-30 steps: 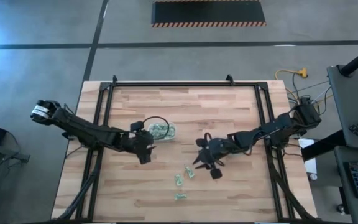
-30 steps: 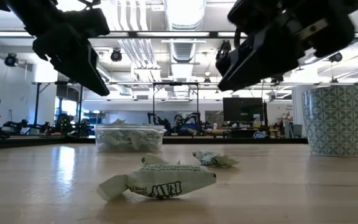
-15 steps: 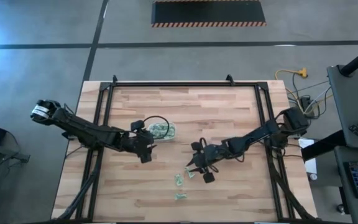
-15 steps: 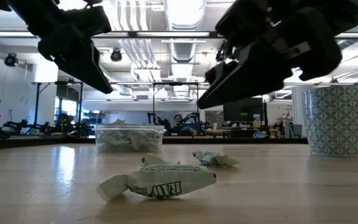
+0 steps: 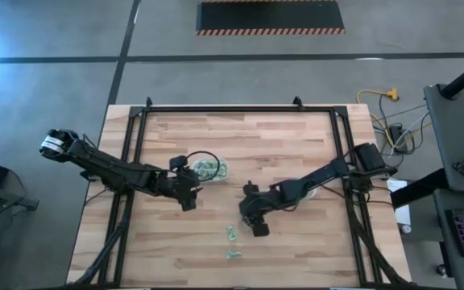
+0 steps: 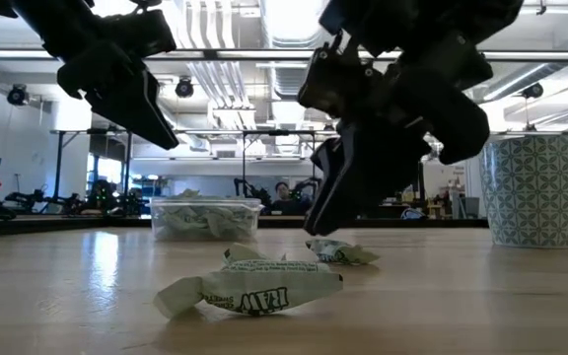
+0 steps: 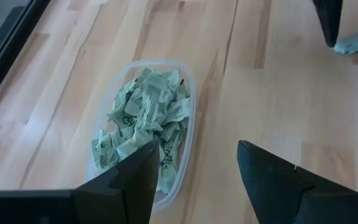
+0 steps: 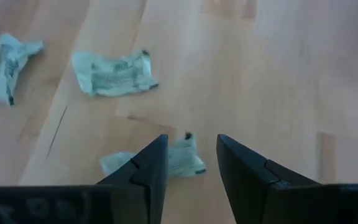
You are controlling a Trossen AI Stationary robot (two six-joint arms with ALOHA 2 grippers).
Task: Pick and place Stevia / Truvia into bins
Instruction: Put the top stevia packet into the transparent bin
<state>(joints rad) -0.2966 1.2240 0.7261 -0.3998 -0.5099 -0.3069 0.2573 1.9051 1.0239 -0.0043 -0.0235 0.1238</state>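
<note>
Pale wood table [image 5: 280, 137], with three loose green-and-white packets lying near its near-middle. From above, only two loose packets clear [image 5: 232, 234] [image 5: 233, 254]; third packet [image 8: 182, 158] revealed by both wrist views, lying between the right jaws, not gripped. Tub [image 7: 185, 124] heaped with packets [image 7: 145, 118], seen plainly in the left wrist view; from above just a small clear tub left of centre. Patterned cup [image 6: 532, 189] at far right, shown clearly only in the low view. Right gripper [image 5: 254, 221] reached in from the right, arm stretched long and low, tilted steeply down over the loose packets, jaws parted, holding nothing. Left gripper [image 5: 185, 196] hanging just near of the tub, arm stretched in from the left, jaws spread, empty.
</note>
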